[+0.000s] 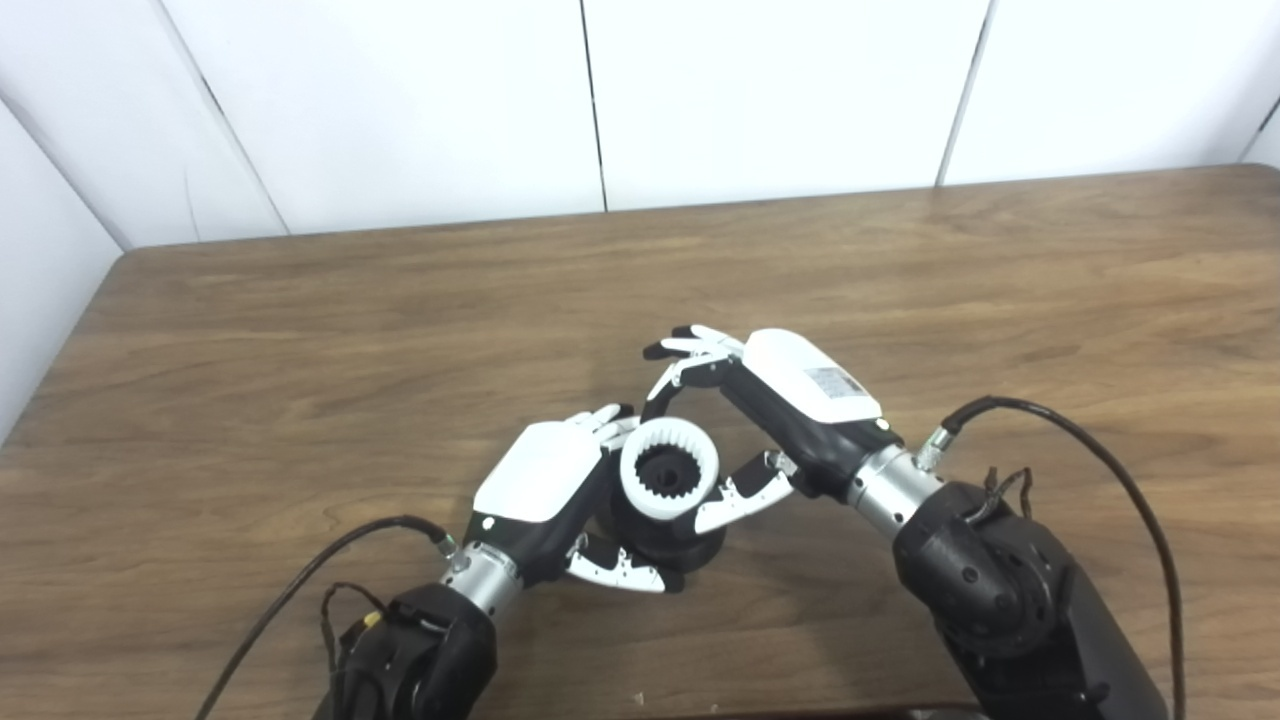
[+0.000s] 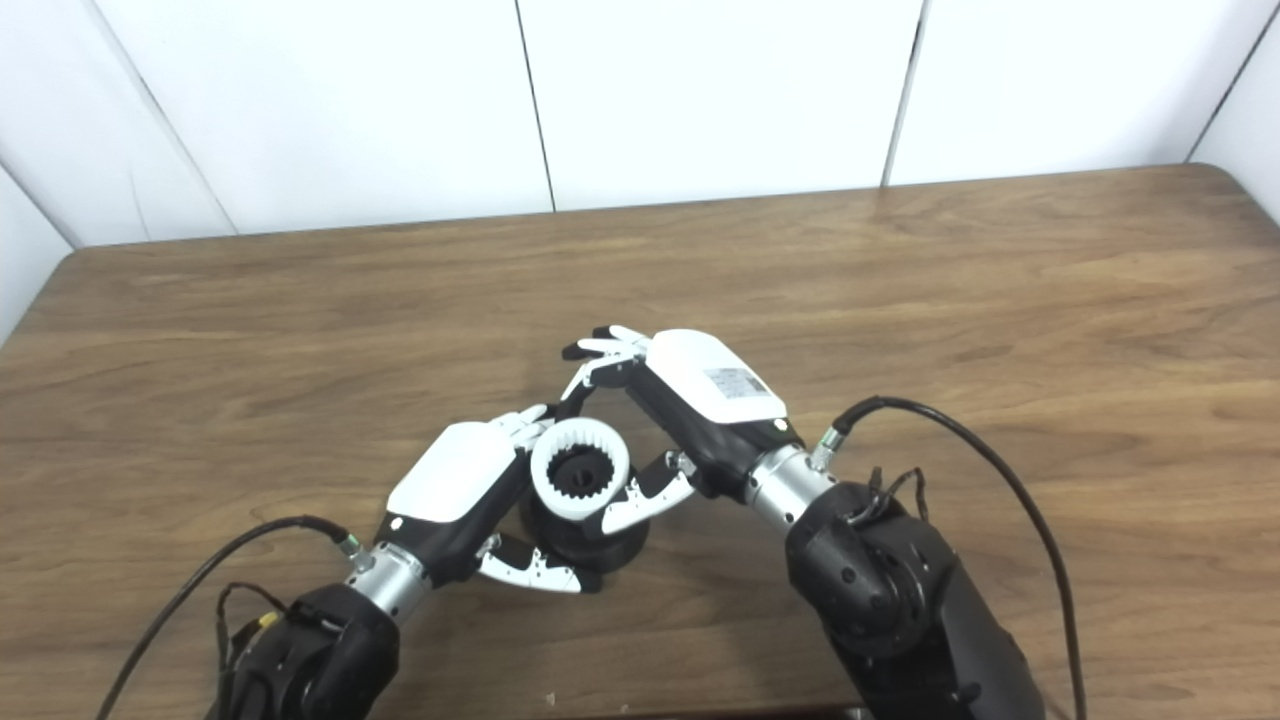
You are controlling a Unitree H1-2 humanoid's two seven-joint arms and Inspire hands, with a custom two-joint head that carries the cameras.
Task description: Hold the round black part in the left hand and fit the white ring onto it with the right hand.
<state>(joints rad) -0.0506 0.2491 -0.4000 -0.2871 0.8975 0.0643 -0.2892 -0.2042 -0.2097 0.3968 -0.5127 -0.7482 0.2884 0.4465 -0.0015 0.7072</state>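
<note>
Hands meet near the middle of the brown tabletop (image 1: 300, 330), toward its near edge. The left hand (image 1: 545, 490) is clamped on the round black part (image 1: 668, 545), fingers wrapped round its far-left side and thumb under its near side. The white ring (image 1: 669, 468), toothed on the inside, sits on top of the black part with its opening tilted up toward the cameras. The right hand (image 1: 760, 420) is part open around the ring: its thumb is at the ring's right rim and its fingers (image 1: 690, 350) curl over the far side.

The two views differ little. The left eye view shows more of the white wall at the left corner and cuts the tabletop's far right corner; the right eye view shows that rounded far right corner (image 2: 1215, 175) and more bare wood to the right. Whether the ring is fully seated on the black part cannot be told from either view.

Wide open wood lies to the left, right and far side of the hands; only a narrow strip lies between them and the near edge, where both forearms and their black cables (image 2: 960, 430) come in
</note>
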